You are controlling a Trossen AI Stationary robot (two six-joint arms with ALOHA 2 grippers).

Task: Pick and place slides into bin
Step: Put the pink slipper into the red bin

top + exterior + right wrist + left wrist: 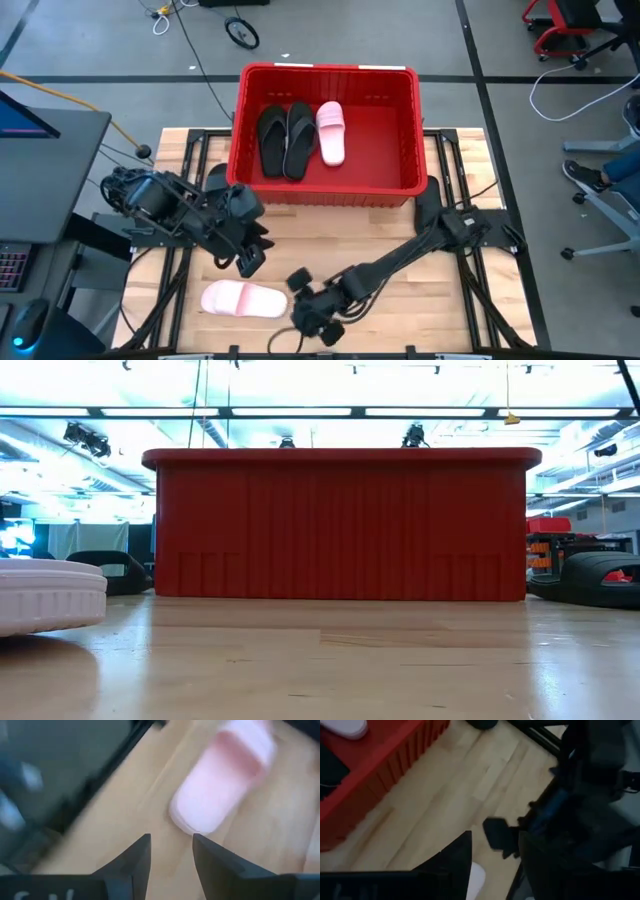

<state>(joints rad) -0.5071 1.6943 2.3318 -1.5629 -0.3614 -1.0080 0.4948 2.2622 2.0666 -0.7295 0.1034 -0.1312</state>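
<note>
One pale pink slide (243, 298) lies flat on its sole on the wooden table near the front edge; it also shows in the low view (45, 595) and the right wrist view (225, 785). Two black slides (285, 140) and a second pink slide (331, 131) lie inside the red bin (395, 185) at the far side. My right gripper (300, 302) is open, just right of the table slide's end, touching nothing. My left gripper (252, 262) is open above the table, between the bin and the slide.
The bin's near wall (340, 525) stands across the table's far half. The two arms lie close together over the front of the table, the right arm (580, 805) reaching in from the right. Bare wood (400, 240) lies between bin and right arm.
</note>
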